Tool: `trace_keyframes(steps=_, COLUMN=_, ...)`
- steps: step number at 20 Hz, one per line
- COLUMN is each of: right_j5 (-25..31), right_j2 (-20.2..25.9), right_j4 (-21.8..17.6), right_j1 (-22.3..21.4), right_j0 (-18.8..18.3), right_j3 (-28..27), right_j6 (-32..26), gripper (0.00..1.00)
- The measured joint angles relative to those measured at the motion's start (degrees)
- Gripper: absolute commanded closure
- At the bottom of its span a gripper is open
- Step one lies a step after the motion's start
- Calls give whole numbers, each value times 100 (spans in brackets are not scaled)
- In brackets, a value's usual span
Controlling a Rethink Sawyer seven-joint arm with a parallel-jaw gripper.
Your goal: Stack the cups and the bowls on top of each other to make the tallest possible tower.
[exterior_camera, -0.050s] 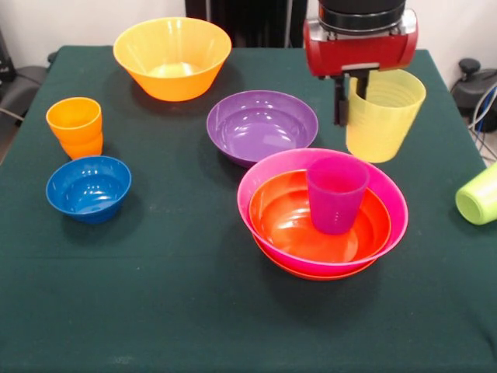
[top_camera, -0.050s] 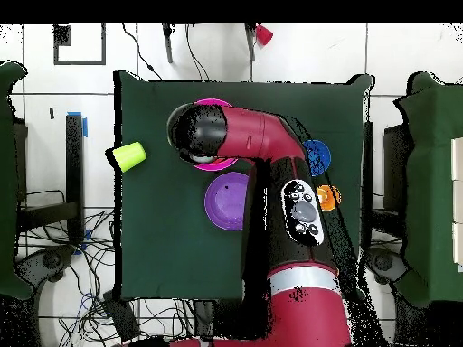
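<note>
We see the hand (exterior_camera, -0.050s: 351, 97) hanging over the green counter (exterior_camera, -0.050s: 178, 295), its 2 dark fingers (exterior_camera, -0.050s: 340, 99) clamped on the left wall of the yellow cup (exterior_camera, -0.050s: 384, 113), 1 inside the rim and 1 outside. The cup hangs upright, clear of the cloth, just behind and slightly to the right of the tower (exterior_camera, -0.050s: 322, 217).

The tower is a pink bowl (exterior_camera, -0.050s: 388, 203) nested in a shallow red-orange bowl (exterior_camera, -0.050s: 311, 273) whose rim shows beneath it, with a second red-orange bowl (exterior_camera, -0.050s: 291, 221) inside the pink one and a purple cup (exterior_camera, -0.050s: 336, 193) standing upright in that. The wide purple bowl (exterior_camera, -0.050s: 262, 124) sits on the counter just behind the tower, close to its rim; we cannot tell if they touch.

Toward the left of the front view we find the small blue bowl (exterior_camera, -0.050s: 88, 188), and right behind it the orange cup (exterior_camera, -0.050s: 74, 126), which looks like 2 cups nested. The large yellow-orange bowl (exterior_camera, -0.050s: 172, 56) stands at the far edge. The lime green cup (exterior_camera, -0.050s: 481, 194) lies on its side at the right edge, well apart from the rest.

From overhead, the arm (top_camera, -0.050s: 271, 145) covers most of the tower, leaving only a strip of pink rim showing.
</note>
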Motion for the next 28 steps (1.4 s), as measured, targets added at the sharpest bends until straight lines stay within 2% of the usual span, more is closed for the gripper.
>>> trace_keyframes(steps=11, right_j5=5, right_j2=-3, right_j4=-2, right_j1=-224, right_j0=-179, right_j3=45, right_j6=0, gripper=100)
trace_keyframes(steps=28, right_j5=7, right_j2=1, right_j4=-45, right_j1=-127, right_j0=-237, right_j3=4, right_j6=0, gripper=100)
